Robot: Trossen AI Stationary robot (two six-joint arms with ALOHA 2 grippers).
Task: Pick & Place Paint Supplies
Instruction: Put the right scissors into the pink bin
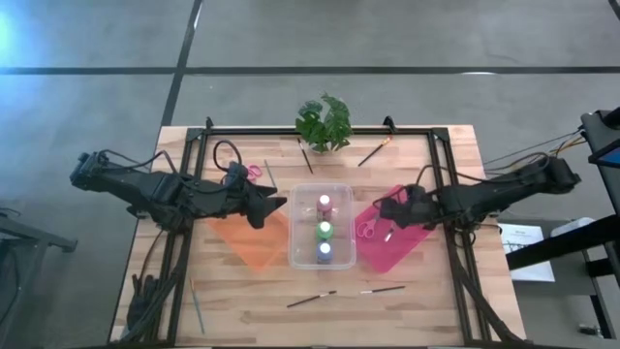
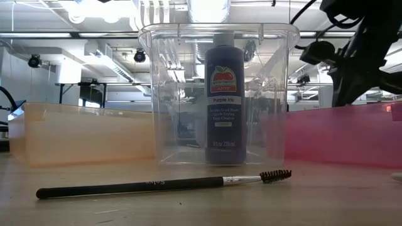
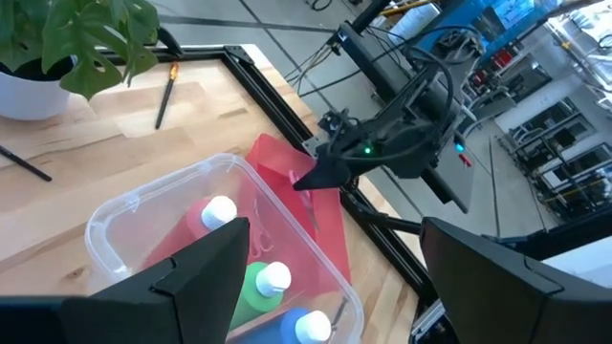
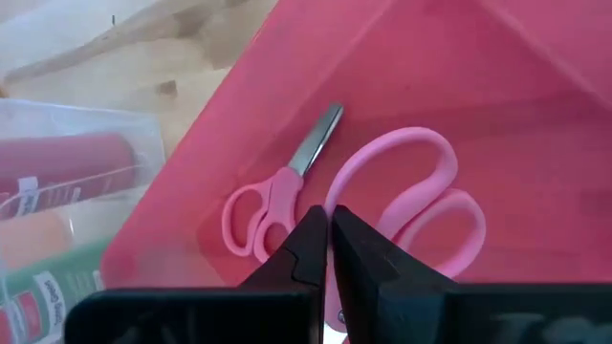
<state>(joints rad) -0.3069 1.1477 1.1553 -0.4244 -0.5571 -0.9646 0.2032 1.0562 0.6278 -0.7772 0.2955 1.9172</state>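
A clear bin (image 1: 324, 231) at the table's middle holds a pink bottle (image 1: 325, 205), a green bottle (image 1: 325, 231) and a blue bottle (image 1: 325, 253), all upright. One pair of pink-handled scissors (image 4: 277, 196) (image 4: 411, 191) lies flat in the pink tray (image 1: 407, 240) right of the bin. My right gripper (image 4: 328, 229) is shut on the handle of another pair and holds it just over the tray. My left gripper (image 3: 335, 287) is open over the orange tray (image 1: 254, 242), pointing toward the bin. Thin brushes (image 1: 373, 153) lie on the wood near the front edge (image 1: 312, 300) (image 1: 383, 289) (image 2: 163, 184) and by the plant.
A leafy plant in a white pot (image 1: 325, 124) stands at the far edge. Another pink scissors (image 1: 254, 173) and a brush (image 1: 306, 160) lie on the far left part of the table. One more brush (image 1: 197, 305) lies near the front left. A black frame (image 1: 194, 155) borders the table.
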